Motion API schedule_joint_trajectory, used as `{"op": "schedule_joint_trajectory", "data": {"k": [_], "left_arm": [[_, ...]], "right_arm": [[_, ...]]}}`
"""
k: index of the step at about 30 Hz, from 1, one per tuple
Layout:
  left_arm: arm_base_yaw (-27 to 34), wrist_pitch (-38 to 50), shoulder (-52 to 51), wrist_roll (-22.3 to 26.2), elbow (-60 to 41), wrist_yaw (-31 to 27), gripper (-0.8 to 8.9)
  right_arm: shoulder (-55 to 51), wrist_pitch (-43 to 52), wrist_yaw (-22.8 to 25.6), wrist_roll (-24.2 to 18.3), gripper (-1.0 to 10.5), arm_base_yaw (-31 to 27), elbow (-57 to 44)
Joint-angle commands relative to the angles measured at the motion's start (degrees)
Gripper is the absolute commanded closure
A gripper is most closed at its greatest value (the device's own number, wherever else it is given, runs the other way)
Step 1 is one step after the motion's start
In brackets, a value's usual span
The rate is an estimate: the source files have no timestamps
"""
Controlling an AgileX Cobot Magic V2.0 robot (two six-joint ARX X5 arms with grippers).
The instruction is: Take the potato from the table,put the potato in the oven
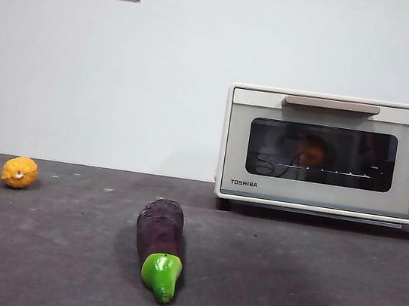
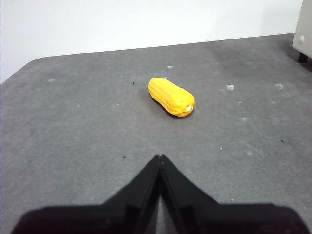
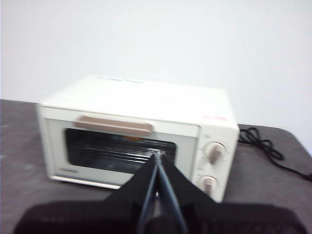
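The cream-white oven (image 1: 332,110) stands at the back right of the dark grey table (image 1: 285,286) with its glass door closed. Through the glass I see a rounded orange-brown shape, the potato (image 1: 312,150), resting on the rack inside. In the right wrist view the oven (image 3: 146,102) faces me, with a faint orange patch behind its handle. My right gripper (image 3: 158,157) hovers in front of the door, shut and empty. My left gripper (image 2: 160,159) is shut and empty above the left side of the table (image 2: 73,136). Neither arm shows in the front view.
A yellow-orange knobbly fruit (image 1: 20,172) lies at the far left, ahead of the left gripper (image 2: 170,96). A purple eggplant with a green stem (image 1: 159,242) lies in the middle front. The oven's black cord (image 3: 265,148) trails behind it on the right.
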Motion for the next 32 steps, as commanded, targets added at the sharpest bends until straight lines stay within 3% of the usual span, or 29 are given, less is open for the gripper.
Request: {"op": "schedule_joint_trajectory", "data": {"k": [1, 14, 26, 32], "left_arm": [[0.2, 0.4, 0.0, -0.3, -0.6, -0.1, 8.17], [0.2, 0.4, 0.0, -0.3, -0.6, -0.1, 8.17], [0.2, 0.4, 0.0, -0.3, -0.6, -0.1, 8.17], [0.2, 0.4, 0.0, -0.3, -0.6, -0.1, 8.17]], "right_arm": [[-3.1, 5.5, -0.2, -0.3, 9.5, -2.0, -7.2], [-14.1, 6.2, 1.4, 0.1, 9.5, -2.3, -25.2], [-16.1, 6.3, 2.6, 0.6, 9.5, -1.2, -29.0], [-18.6, 3.6, 6.4, 1.7, 9.5, 0.0, -30.1]]}}
